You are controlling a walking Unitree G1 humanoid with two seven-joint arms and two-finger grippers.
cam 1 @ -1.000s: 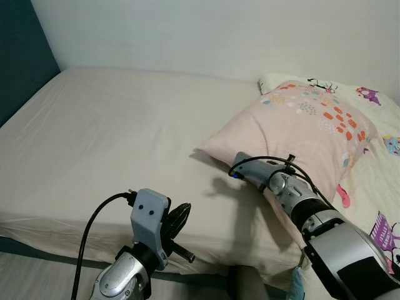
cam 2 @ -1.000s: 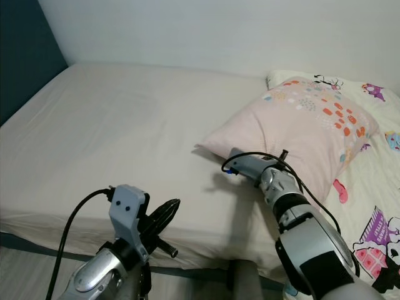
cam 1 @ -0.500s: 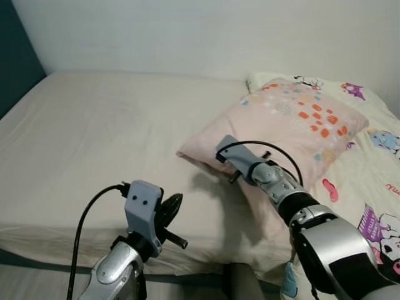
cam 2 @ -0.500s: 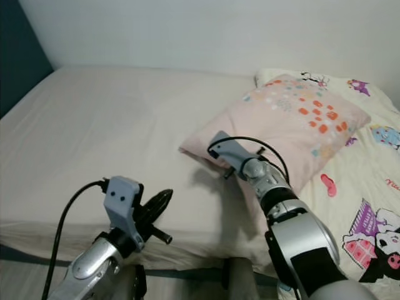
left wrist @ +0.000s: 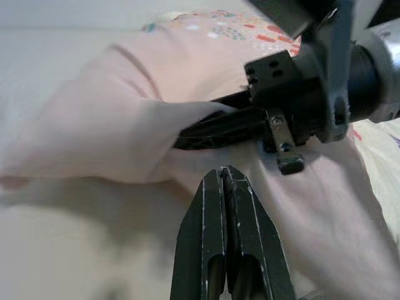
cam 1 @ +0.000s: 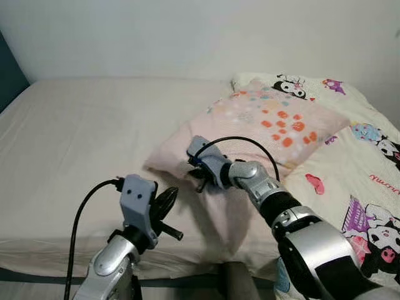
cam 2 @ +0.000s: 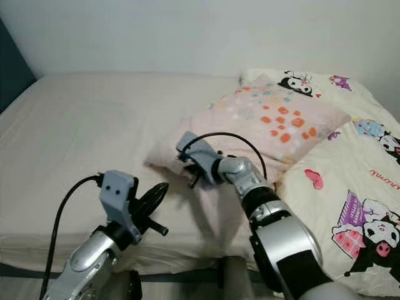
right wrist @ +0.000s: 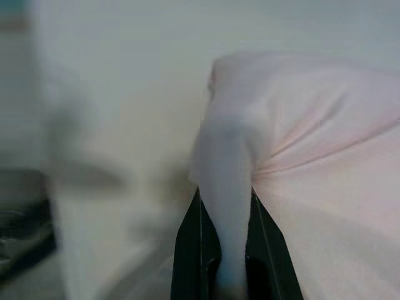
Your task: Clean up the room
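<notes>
On the bed [cam 1: 81,131], the right tool [cam 1: 195,172] pinches the pillow's [cam 1: 262,122] near-left corner, while the left tool [cam 1: 167,201], fingers pressed together empty, hovers just left.

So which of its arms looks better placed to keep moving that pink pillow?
The right. Its claw is already pinched on a fold at the corner of the pink pillow. The left claw is shut on nothing, hovering just short of the pillow over the bed.
</notes>
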